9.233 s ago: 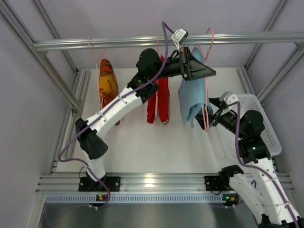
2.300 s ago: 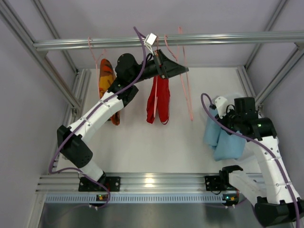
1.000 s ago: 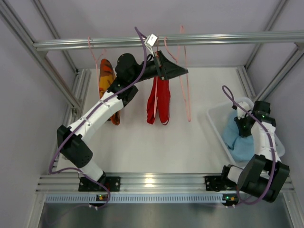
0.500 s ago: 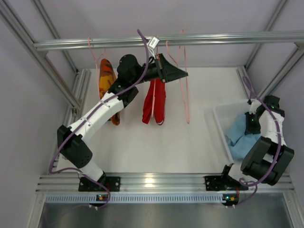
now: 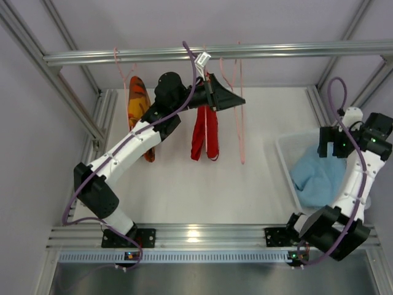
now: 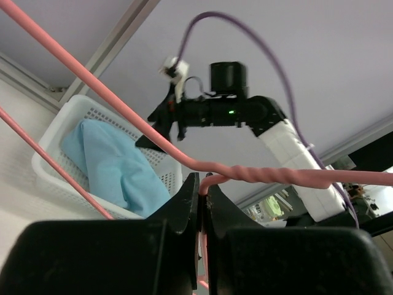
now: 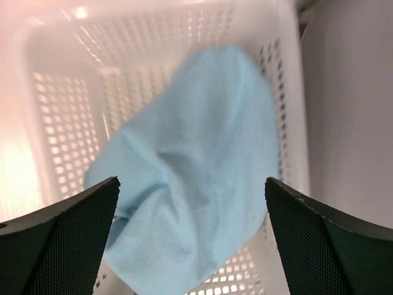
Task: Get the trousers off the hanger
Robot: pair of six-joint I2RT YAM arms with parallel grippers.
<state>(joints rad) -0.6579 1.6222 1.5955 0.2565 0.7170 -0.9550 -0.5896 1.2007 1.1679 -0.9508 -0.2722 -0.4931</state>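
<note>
- The right end effector (image 5: 328,142) hangs over the white basket (image 5: 284,161) at the right side of the counter (image 5: 184,190), its fingers (image 7: 61,246) spread wide apart.
- The light blue trousers (image 5: 319,178) lie crumpled inside that basket. In the right wrist view they fill most of the mesh floor, a little blurred, below the spread fingers.
- The left arm reaches up to the metal rail (image 5: 123,56), and the left end effector (image 6: 201,184) is closed tight on a bare pink hanger (image 5: 241,135).
- The left wrist view shows the pinch close up: the fingers have the wire just below the hanger's twisted neck, with the basket and the blue cloth visible beyond.
- The red trousers (image 5: 206,132) hang from the rail on their own hanger, just left of the bare one and beneath the left arm's wrist.
- The orange-yellow patterned trousers (image 5: 138,107) hang at the far left, well apart from both end effectors.
</note>
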